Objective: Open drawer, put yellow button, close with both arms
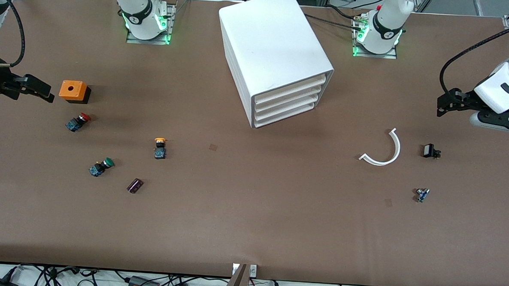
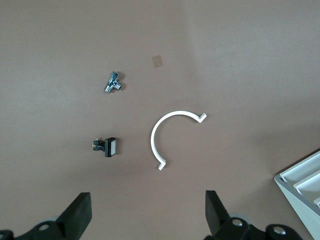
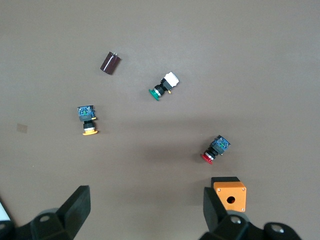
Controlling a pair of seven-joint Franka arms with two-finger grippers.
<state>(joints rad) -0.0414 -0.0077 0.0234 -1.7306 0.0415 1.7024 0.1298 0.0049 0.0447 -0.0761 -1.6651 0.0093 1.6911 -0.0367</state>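
The yellow button (image 1: 160, 147) lies on the brown table, toward the right arm's end and nearer to the front camera than the white drawer cabinet (image 1: 280, 54). It also shows in the right wrist view (image 3: 88, 120). All the cabinet's drawers (image 1: 287, 102) are shut. My right gripper (image 1: 42, 90) hangs open and empty above the table at the right arm's end, beside the orange box; its own view (image 3: 145, 210) shows both fingers spread. My left gripper (image 1: 443, 106) hangs open and empty at the left arm's end, and its own view (image 2: 145, 215) shows the same.
An orange box (image 1: 73, 91), a red-capped button (image 1: 78, 121), a green-capped button (image 1: 101, 167) and a dark maroon cylinder (image 1: 135, 185) lie around the yellow button. A white curved strip (image 1: 383, 150), a small black switch (image 1: 430, 151) and a small metal part (image 1: 422, 194) lie toward the left arm's end.
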